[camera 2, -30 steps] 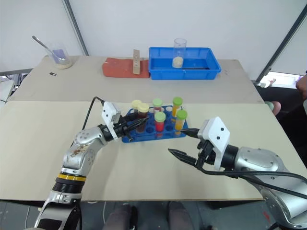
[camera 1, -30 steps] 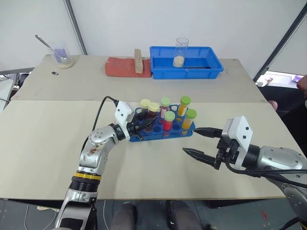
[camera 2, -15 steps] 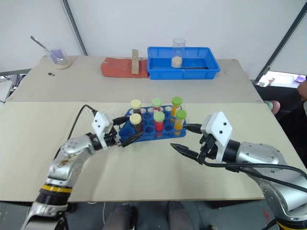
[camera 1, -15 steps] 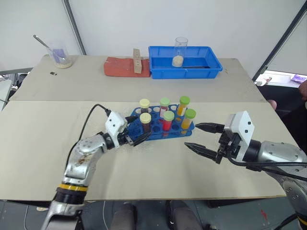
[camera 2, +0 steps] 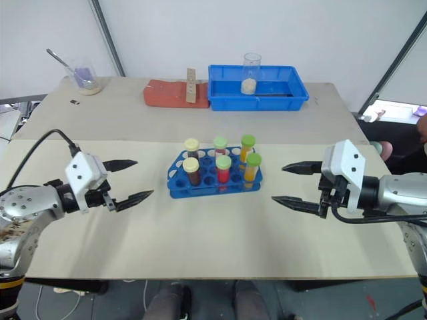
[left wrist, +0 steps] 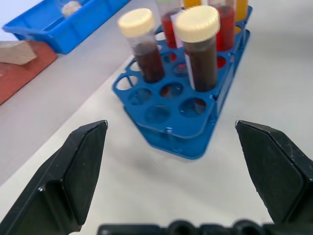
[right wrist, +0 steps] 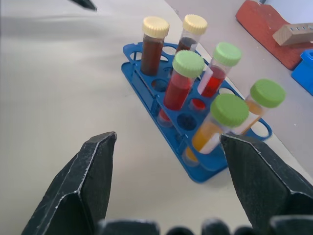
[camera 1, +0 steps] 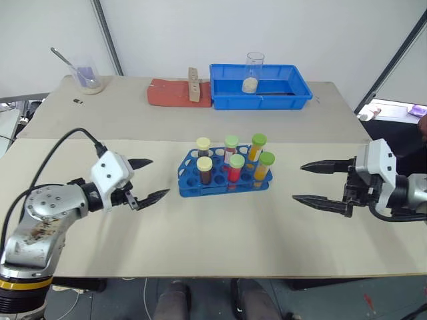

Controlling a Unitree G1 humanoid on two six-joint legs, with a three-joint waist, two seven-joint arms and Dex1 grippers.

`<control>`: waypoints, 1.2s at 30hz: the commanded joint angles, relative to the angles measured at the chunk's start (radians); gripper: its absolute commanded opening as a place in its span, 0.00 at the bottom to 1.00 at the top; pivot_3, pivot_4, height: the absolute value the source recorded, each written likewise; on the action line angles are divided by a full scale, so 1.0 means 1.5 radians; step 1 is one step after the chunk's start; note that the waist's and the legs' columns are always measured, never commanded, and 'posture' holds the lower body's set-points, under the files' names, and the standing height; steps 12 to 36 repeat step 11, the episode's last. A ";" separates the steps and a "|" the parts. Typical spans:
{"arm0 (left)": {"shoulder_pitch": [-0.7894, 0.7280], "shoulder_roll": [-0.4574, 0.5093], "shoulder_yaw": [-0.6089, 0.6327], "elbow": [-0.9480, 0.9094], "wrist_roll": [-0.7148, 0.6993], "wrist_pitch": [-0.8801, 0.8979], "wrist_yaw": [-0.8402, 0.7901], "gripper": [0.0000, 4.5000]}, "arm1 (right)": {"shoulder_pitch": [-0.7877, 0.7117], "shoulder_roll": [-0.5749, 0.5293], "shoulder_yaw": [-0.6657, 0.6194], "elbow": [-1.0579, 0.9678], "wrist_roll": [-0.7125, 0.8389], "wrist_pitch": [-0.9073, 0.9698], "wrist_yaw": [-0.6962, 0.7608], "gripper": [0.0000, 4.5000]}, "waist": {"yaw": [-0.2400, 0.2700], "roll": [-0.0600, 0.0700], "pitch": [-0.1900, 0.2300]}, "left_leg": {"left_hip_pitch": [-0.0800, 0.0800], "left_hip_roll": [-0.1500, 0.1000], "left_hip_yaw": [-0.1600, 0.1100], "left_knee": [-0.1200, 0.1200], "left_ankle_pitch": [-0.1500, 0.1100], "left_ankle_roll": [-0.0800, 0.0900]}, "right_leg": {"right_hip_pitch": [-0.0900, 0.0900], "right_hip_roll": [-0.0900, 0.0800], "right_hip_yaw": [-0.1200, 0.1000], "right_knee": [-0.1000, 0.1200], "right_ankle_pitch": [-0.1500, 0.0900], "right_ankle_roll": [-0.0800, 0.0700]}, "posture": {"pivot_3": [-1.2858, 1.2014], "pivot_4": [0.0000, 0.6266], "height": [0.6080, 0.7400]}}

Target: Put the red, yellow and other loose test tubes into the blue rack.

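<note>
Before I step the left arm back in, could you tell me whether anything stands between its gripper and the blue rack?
Nothing visible does. The left gripper hangs open, apart from the blue rack, with only bare table between them. Six capped tubes stand upright in the rack.

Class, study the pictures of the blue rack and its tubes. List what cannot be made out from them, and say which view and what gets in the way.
- Tube bottoms: hidden inside the blue rack, every view.
- Orange tubes: cut off by the left wrist view's edge.
- Contents of the far cup with a spoon: too small, head views.
- Labels on the tubes: no writing readable, right wrist view.
- Small dark item on the table: too small to identify.
</note>
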 commanded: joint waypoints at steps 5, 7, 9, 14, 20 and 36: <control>-0.021 0.018 0.030 -0.018 -0.035 0.026 0.001 1.00 | -0.030 -0.013 -0.029 0.018 0.003 -0.009 0.012 0.84 | -0.001 0.000 0.000 | 0.000 0.000 0.000 0.000 0.000 0.000 | -0.001 0.000 0.000 0.000 0.000 0.000 | 0.52 0.24 1.00; -0.026 0.020 0.029 -0.014 -0.036 0.028 0.000 1.00 | -0.031 -0.013 -0.026 0.015 0.004 -0.005 0.010 0.84 | -0.001 0.000 0.000 | 0.000 0.000 0.000 0.000 0.000 0.000 | -0.001 0.000 0.000 0.000 0.000 0.000 | 0.52 0.24 1.00; -0.031 0.019 0.028 -0.012 -0.038 0.031 0.002 1.00 | -0.031 -0.013 -0.024 0.012 0.004 -0.002 0.008 0.84 | -0.001 0.000 0.000 | 0.000 0.000 0.000 0.000 0.000 0.000 | -0.001 0.000 0.000 0.000 0.000 0.000 | 0.52 0.24 1.00; -0.038 0.017 0.029 -0.008 -0.058 0.043 -0.005 1.00 | -0.033 -0.012 -0.022 0.010 0.004 0.000 0.006 0.84 | -0.001 0.000 0.000 | 0.000 0.000 0.000 0.000 0.000 0.000 | -0.001 0.000 0.000 0.000 0.000 0.000 | 0.52 0.24 1.00; -0.038 0.017 0.029 -0.008 -0.058 0.043 -0.005 1.00 | -0.033 -0.012 -0.022 0.010 0.004 0.000 0.006 0.84 | -0.001 0.000 0.000 | 0.000 0.000 0.000 0.000 0.000 0.000 | -0.001 0.000 0.000 0.000 0.000 0.000 | 0.52 0.24 1.00; -0.038 0.017 0.029 -0.008 -0.058 0.043 -0.005 1.00 | -0.033 -0.012 -0.022 0.010 0.004 0.000 0.006 0.84 | -0.001 0.000 0.000 | 0.000 0.000 0.000 0.000 0.000 0.000 | -0.001 0.000 0.000 0.000 0.000 0.000 | 0.52 0.24 1.00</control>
